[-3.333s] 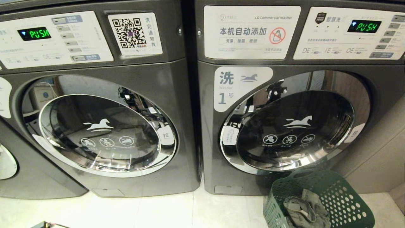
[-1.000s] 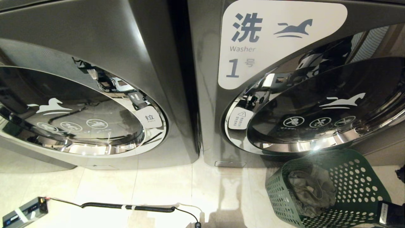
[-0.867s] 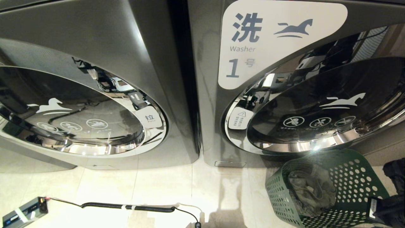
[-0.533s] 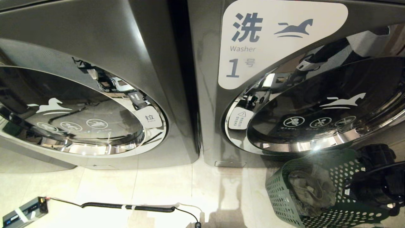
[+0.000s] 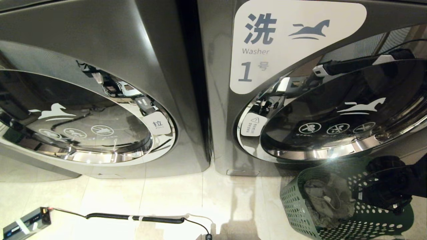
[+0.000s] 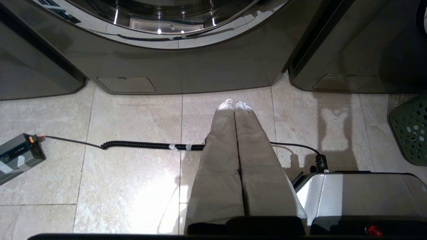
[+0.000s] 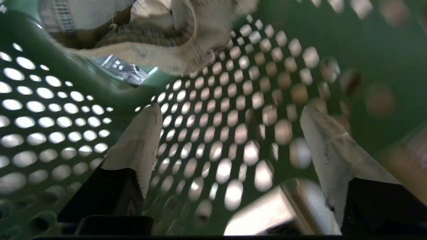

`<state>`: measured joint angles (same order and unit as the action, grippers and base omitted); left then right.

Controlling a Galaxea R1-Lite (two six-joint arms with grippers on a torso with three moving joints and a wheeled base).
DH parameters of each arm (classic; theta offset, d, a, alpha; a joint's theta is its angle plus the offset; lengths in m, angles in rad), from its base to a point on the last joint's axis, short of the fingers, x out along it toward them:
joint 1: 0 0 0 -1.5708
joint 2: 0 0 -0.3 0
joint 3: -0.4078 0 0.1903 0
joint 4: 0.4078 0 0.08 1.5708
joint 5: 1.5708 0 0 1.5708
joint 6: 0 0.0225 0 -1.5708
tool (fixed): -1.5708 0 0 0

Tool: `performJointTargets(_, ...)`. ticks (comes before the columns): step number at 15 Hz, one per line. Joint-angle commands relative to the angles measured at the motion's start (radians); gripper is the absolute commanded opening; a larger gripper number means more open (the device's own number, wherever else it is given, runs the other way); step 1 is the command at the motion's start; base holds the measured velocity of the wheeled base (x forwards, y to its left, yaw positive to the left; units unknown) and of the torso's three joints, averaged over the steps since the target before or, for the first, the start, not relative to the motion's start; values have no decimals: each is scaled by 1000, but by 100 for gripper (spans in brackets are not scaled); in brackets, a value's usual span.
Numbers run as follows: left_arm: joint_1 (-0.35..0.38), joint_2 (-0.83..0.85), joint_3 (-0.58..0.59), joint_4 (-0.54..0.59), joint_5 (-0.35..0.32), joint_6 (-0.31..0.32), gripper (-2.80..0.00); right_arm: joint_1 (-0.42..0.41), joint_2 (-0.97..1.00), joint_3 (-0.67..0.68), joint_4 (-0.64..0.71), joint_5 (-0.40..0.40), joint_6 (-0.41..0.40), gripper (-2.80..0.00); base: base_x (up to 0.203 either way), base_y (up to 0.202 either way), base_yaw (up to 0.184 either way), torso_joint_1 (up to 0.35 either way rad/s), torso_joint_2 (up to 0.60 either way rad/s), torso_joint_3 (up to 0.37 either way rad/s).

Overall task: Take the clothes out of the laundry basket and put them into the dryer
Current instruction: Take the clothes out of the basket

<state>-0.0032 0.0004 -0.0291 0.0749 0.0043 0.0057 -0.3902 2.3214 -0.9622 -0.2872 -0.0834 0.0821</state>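
A green perforated laundry basket stands on the floor at lower right, holding crumpled grey-beige clothes. My black right arm reaches into the basket from the right, beside the clothes. In the right wrist view my right gripper is open inside the basket, its fingers wide apart with nothing between them; the clothes lie just beyond the tips. Behind the basket, the machine labelled "Washer 1" has its round door shut. My left gripper hangs shut over the floor tiles, parked.
A second front-loading machine stands to the left, door shut. A coiled black cable runs across the tiled floor to a small grey box. My silver base sits right of the left gripper.
The head view first came closer and lower to the machines. Since then my right arm entered from the right edge and moved down into the basket, next to the clothes.
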Motion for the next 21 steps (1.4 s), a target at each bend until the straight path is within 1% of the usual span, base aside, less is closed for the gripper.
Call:
performJointTargets(1, 0, -3, 0, 0, 0, 0, -280, -30, 108, -64, -3, 31, -66, 0, 0, 0, 0, 0, 0, 0)
performJointTargets(2, 0, -3, 0, 0, 0, 0, -280, -50, 132, -95, -4, 94, -113, 0, 0, 0, 0, 0, 0, 0)
performJointTargets(3, 0, -3, 0, 0, 0, 0, -280, -66, 168, -132, -4, 136, -160, 0, 0, 0, 0, 0, 0, 0)
performJointTargets(6, 0, -3, 0, 0, 0, 0, -280, -106, 289, -285, -5, 181, -306, 0, 0, 0, 0, 0, 0, 0)
performJointTargets(9, 0, -3, 0, 0, 0, 0, -280, -134, 373, -415, -6, 281, -435, 0, 0, 0, 0, 0, 0, 0)
performJointTargets(11, 0, -3, 0, 0, 0, 0, -280, -136, 417, -478, -23, 354, -470, 0, 0, 0, 0, 0, 0, 0)
performJointTargets(12, 0, -3, 0, 0, 0, 0, -280, -135, 442, -506, -38, 377, -489, 0, 0, 0, 0, 0, 0, 0)
performJointTargets(14, 0, -3, 0, 0, 0, 0, -280, -134, 493, -562, -69, 386, -508, 0, 0, 0, 0, 0, 0, 0)
performJointTargets(17, 0, -3, 0, 0, 0, 0, -280, -127, 580, -636, -148, 393, -511, 0, 0, 0, 0, 0, 0, 0)
performJointTargets(19, 0, -3, 0, 0, 0, 0, -280, -104, 614, -646, -204, 417, -509, 0, 0, 0, 0, 0, 0, 0)
performJointTargets(21, 0, -3, 0, 0, 0, 0, -280, -73, 630, -653, -255, 418, -499, 0, 0, 0, 0, 0, 0, 0)
